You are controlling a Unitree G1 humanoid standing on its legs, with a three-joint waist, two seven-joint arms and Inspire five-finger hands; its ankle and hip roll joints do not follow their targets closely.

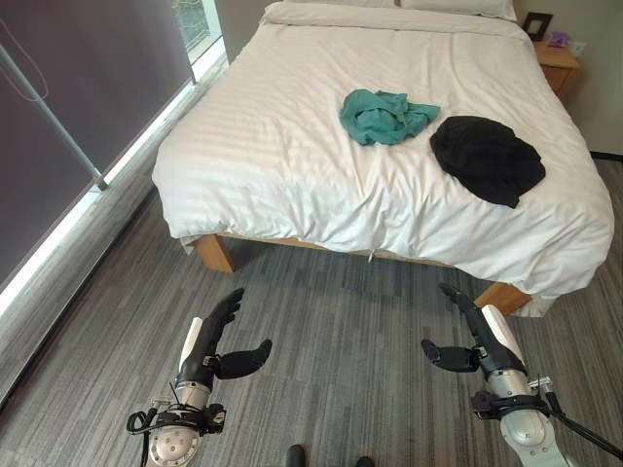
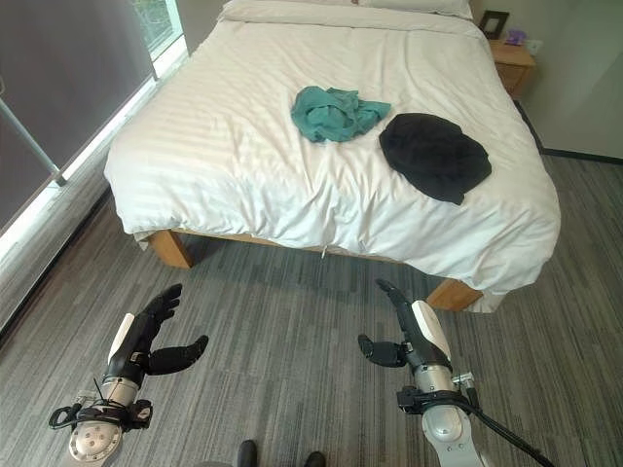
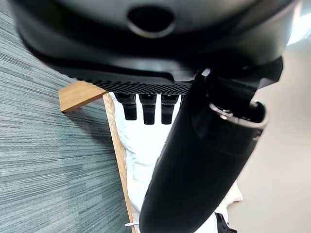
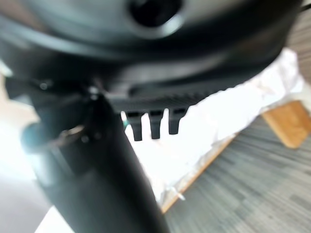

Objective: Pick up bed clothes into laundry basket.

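Both hands, left hand (image 1: 209,342) & right hand (image 1: 477,336), hung released over the floor, holding nothing. Teal garment (image 1: 384,115) & black garment (image 1: 487,156) lay on the bed (image 1: 282,146), far off. You risked overreaching w/o stepping closer.

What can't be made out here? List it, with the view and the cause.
- Laundry basket: whereabouts unknown, outside the frame edges.
- Black garment and teal garment on the bed: type unclear in the eye views, both crumpled.
- Nightstand items: too small.
- Left hand and right hand: open, over the floor.
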